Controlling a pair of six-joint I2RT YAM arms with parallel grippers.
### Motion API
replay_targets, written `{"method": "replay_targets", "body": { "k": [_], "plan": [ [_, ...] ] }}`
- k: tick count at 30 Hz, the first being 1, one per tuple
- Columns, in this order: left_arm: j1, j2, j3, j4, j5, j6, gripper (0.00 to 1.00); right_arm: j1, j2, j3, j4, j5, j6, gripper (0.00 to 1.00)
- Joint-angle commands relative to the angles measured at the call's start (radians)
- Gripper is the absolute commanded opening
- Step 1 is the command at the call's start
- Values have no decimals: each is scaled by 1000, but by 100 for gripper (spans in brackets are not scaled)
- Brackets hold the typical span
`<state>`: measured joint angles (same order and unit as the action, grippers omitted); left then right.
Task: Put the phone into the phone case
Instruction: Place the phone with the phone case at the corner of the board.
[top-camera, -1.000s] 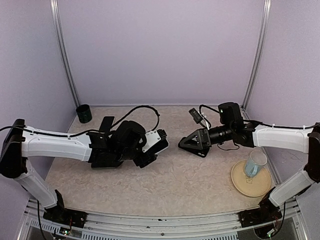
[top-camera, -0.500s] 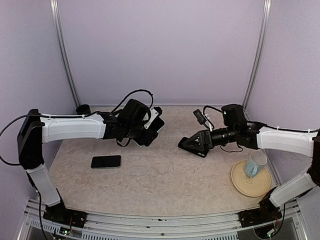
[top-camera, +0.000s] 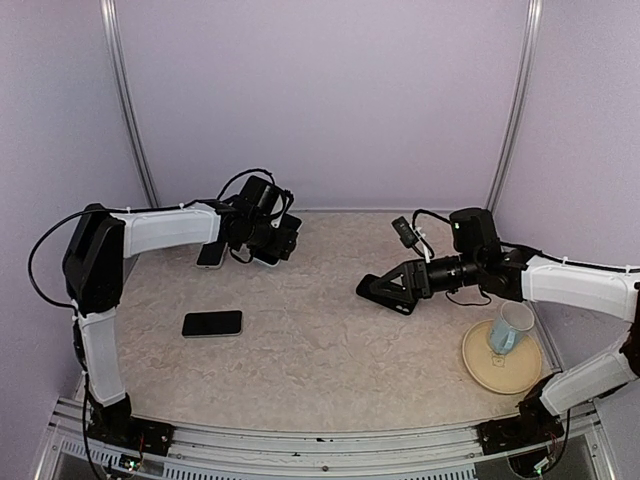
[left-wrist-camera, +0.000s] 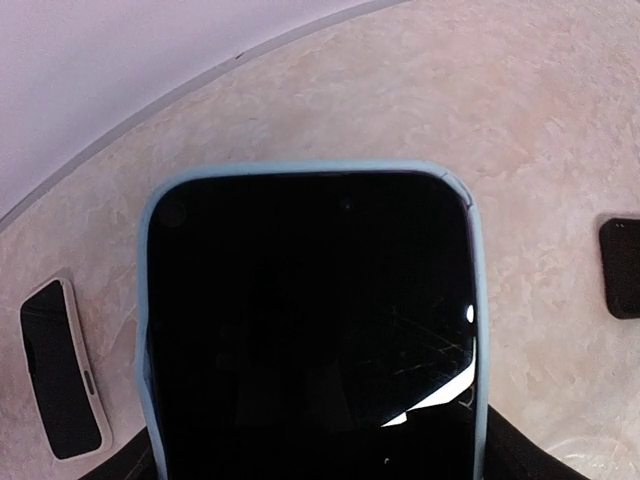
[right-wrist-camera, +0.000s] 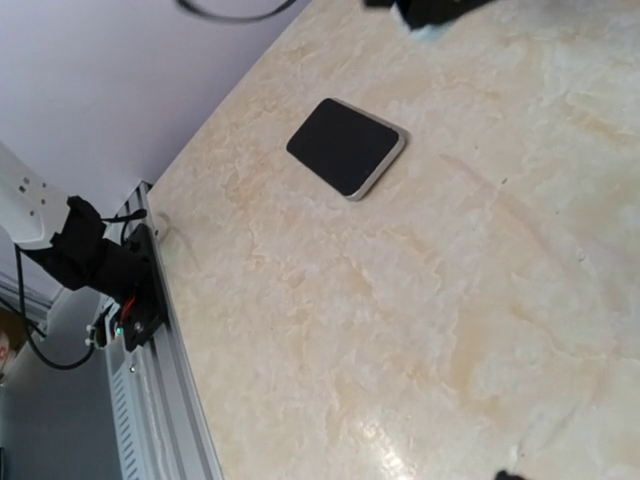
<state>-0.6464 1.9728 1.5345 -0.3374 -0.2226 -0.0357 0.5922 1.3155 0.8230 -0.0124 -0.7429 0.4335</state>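
A black phone (left-wrist-camera: 310, 320) sits inside a light blue phone case (left-wrist-camera: 300, 168) and fills the left wrist view. My left gripper (top-camera: 268, 243) is shut on it at the back left of the table, and its fingers are hidden under the phone. My right gripper (top-camera: 385, 292) hovers over the middle right, open, with nothing between its fingers. In the right wrist view a dark phone shows on the table.
A second dark phone (top-camera: 212, 323) (right-wrist-camera: 347, 145) lies flat at the front left. Another phone with a pale rim (top-camera: 210, 253) (left-wrist-camera: 60, 370) lies beside the left gripper. A blue cup (top-camera: 511, 328) stands on a tan plate (top-camera: 497, 375) at the right. A small dark object (left-wrist-camera: 622, 268) lies at the right edge of the left wrist view.
My left arm has swung from the front-left middle to the back left, carrying the cased phone and uncovering the dark phone on the table. The right arm has barely shifted.
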Motion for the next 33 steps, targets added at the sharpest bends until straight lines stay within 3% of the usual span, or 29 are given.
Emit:
{"method": "replay_targets", "body": {
  "k": [1,21,33],
  "plan": [
    [50,36,69,11,54,-87,39,-11,-25,-11,-22,5,-15,72],
    [176,200,155,71,164,-244,42,-11,-16,-6,-25,1,-12,73],
    [211,289,215,68,150,-284,43,-11,-3,-23,-2,-7,-2,73]
  ]
}}
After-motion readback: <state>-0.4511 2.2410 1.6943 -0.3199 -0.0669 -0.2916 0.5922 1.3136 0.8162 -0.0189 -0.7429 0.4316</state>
